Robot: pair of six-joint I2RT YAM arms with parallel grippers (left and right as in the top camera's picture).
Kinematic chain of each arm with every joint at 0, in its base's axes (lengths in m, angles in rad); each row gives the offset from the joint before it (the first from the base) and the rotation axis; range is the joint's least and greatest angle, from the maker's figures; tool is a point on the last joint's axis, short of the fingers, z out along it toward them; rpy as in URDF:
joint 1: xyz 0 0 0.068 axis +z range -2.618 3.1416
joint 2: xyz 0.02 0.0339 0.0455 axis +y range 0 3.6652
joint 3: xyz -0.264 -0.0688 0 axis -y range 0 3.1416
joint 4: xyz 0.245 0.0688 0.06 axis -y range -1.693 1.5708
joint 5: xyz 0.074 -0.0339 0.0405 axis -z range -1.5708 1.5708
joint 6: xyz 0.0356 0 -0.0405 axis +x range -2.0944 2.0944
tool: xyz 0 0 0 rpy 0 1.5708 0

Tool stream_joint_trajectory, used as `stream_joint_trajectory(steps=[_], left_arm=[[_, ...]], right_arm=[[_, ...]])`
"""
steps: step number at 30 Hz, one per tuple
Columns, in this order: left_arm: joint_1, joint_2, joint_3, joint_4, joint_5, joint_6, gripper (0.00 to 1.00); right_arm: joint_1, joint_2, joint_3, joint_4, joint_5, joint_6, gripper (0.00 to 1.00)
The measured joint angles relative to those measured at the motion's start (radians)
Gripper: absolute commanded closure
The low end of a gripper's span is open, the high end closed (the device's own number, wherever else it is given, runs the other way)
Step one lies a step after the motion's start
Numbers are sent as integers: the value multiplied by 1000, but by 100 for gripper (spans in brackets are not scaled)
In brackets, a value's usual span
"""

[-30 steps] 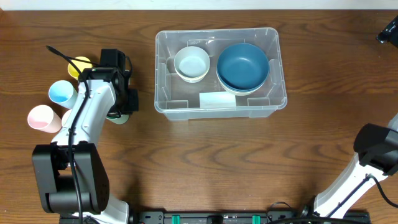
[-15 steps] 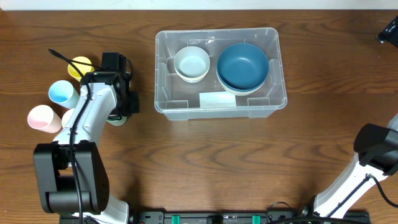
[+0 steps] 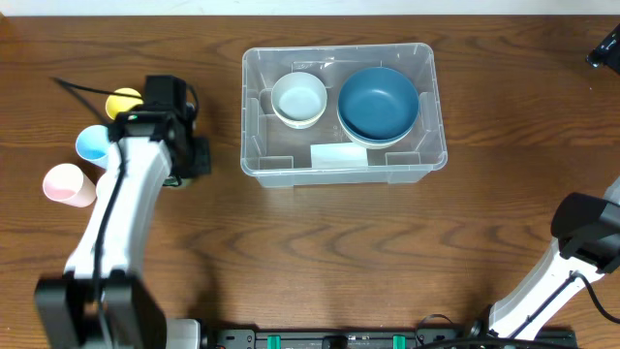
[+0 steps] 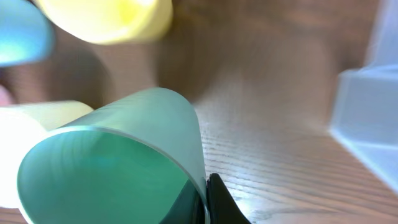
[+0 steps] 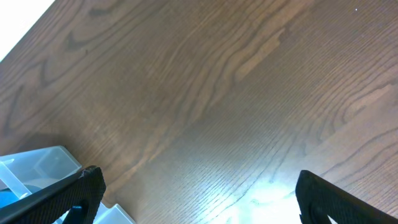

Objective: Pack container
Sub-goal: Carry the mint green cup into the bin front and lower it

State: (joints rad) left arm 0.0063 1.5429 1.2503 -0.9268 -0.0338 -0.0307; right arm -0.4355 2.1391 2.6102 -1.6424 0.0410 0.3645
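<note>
Beside the clear plastic container (image 3: 254, 109), the left pincer (image 4: 206, 198) clamps a smooth green cup (image 4: 124, 158)

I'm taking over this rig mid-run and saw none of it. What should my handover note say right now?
Pincers: left pincer shut on the tilted green cup, left of the container; right pincer open, empty, over bare table.
Done: white bowl and blue bowl sit in the container.
To do: pack the green cup, then yellow cup, blue cup, pink cup, all outside at far left.
</note>
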Motion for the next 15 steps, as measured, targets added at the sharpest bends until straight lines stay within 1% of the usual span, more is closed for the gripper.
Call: stream_joint_trajectory(steps=[5, 8, 12, 15], left_arm=[[0, -182, 20, -5, 8, -19, 94], [-3, -280, 21, 21, 49, -22, 94], [-37, -386, 22, 101, 139, -25, 94], [-95, -431, 23, 168, 208, -25, 94]], right_arm=[[0, 0, 0, 0, 0, 0, 1], [0, 0, 0, 0, 0, 0, 1], [0, 0, 0, 0, 0, 0, 1], [0, 0, 0, 0, 0, 0, 1]])
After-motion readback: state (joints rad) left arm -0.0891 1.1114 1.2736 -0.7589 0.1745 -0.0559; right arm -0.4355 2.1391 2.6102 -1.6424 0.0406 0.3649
